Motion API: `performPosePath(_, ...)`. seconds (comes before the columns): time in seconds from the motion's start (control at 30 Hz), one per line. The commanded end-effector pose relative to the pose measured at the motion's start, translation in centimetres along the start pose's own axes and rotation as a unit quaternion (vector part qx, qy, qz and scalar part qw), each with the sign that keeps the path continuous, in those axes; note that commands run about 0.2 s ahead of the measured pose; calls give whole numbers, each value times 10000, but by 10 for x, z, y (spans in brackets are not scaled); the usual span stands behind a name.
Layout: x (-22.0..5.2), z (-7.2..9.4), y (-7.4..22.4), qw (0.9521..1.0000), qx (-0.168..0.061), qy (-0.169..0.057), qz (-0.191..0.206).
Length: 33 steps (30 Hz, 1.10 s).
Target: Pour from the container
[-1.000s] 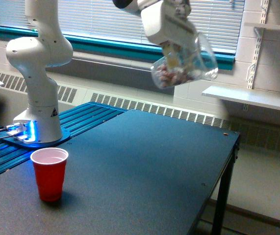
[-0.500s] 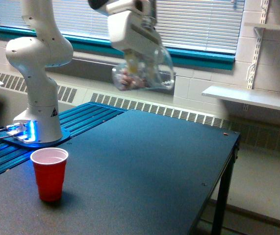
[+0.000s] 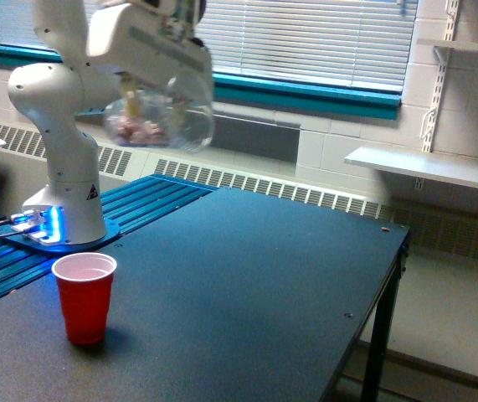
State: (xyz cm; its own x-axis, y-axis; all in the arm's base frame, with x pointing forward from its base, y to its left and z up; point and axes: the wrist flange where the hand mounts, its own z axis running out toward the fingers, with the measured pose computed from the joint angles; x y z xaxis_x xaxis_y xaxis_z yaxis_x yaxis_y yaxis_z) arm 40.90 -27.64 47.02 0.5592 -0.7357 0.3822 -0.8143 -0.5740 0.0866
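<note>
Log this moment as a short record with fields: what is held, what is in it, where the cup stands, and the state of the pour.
held item: clear rounded plastic jug, gripped by the gripper and held high above the table
jug contents: small pinkish-white pieces, all inside the jug
receiver: red plastic cup, upright near the front of the dark table, toward the exterior view's left
jug versus cup: well above the cup and a little to the exterior view's right of it
pour state: not begun; nothing falling
jaws: gripping the jug
</note>
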Motion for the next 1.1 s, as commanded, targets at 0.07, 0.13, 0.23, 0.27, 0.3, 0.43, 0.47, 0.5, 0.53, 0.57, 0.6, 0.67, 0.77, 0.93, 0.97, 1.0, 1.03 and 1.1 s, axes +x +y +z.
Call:
performPosePath(0.07,-26,15,13,9990,-261,-255,-253)
performPosePath(0.13,-35,18,16,9988,-239,-300,-320)
performPosePath(0.23,-49,25,22,9979,-372,-395,-365)
performPosePath(0.27,-54,27,23,9973,-370,-450,-440)
performPosePath(0.3,-59,29,25,9965,-430,-486,-524)
performPosePath(0.43,-75,38,35,9949,-564,-576,-610)
performPosePath(0.47,-79,39,37,9944,-579,-583,-665)
performPosePath(0.5,-83,42,40,9940,-623,-581,-690)
performPosePath(0.53,-87,44,42,9938,-647,-584,-685)
performPosePath(0.57,-91,46,45,9939,-636,-613,-665)
performPosePath(0.6,-95,48,48,9937,-638,-640,-656)
performPosePath(0.67,-104,53,52,9925,-658,-724,-731)
performPosePath(0.77,-116,61,59,9896,-751,-891,-848)
performPosePath(0.93,-128,71,70,9861,-762,-1152,-925)
performPosePath(0.97,-129,73,72,9856,-766,-1184,-932)
performPosePath(1.0,-130,74,74,9854,-743,-1211,-941)
performPosePath(1.03,-131,75,76,9852,-711,-1239,-943)
performPosePath(1.1,-133,77,80,9848,-734,-1276,-921)
